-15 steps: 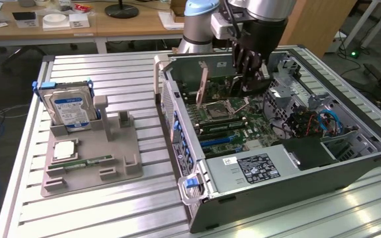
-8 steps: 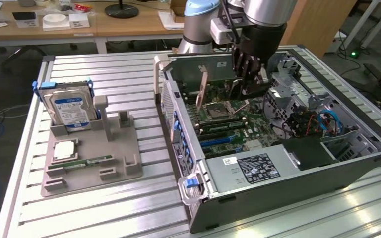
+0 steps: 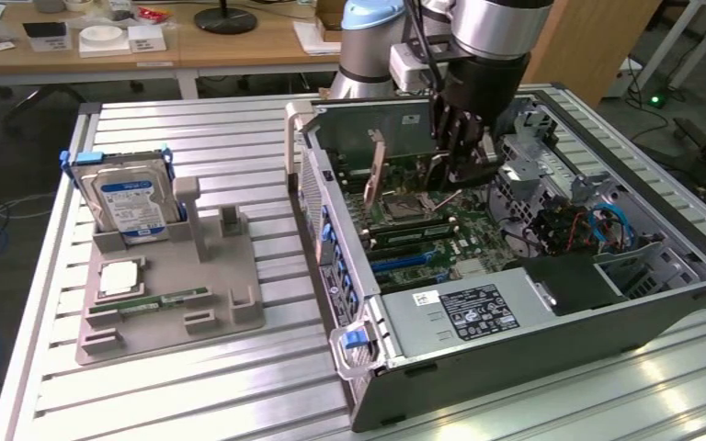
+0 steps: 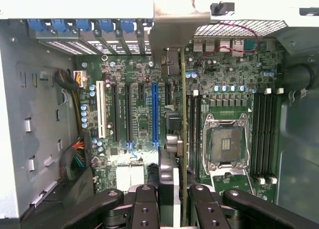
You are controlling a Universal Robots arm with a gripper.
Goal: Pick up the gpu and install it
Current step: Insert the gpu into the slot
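One step is in hand, by my reading: the install. The tool is clamped on the gpu, held edge-on inside the computer case, over the motherboard between the blue slot and CPU socket. Seating it likely needs its edge squared to a slot

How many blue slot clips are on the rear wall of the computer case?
5 blue clips, side by side in one row on the rear wall, beyond the expansion slots. The gpu bracket may hide more.
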